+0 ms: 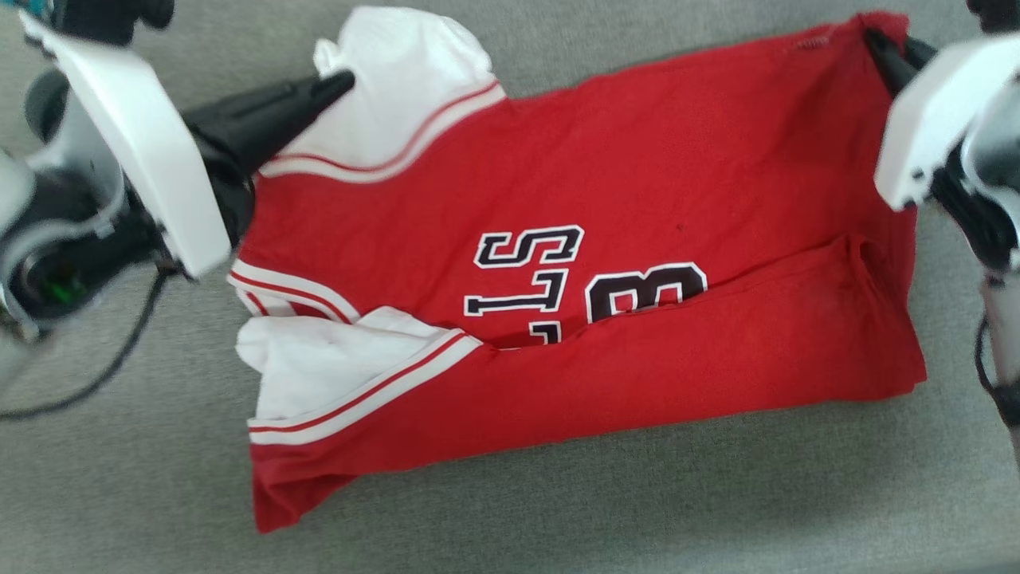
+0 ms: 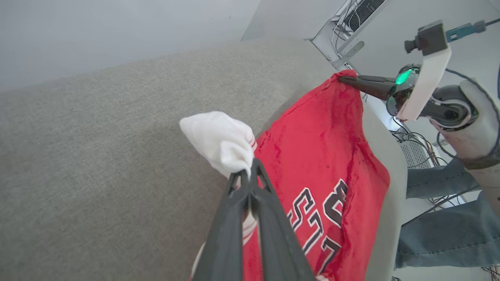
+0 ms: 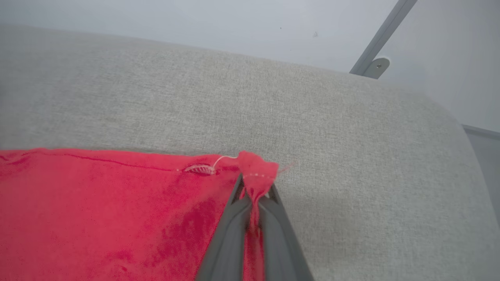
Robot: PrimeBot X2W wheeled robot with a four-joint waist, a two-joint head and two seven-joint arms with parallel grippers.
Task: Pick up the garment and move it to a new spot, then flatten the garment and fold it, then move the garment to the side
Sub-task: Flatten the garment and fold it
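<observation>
the left gripper (image 1: 344, 81) is pinching a white sleeve (image 1: 398, 64) of the garment (image 1: 637, 175) at its closed tips while the right gripper (image 3: 254, 186) is clamping a red hem corner, the shirt lying spread between both tools on a grey cushion (image 1: 558, 518).

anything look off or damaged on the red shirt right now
Yes. A loose pale thread and a puckered stitch sit on the hem of the garment, beside the corner pinched in the right gripper. The near long edge is folded over, hiding part of the lettering.
</observation>
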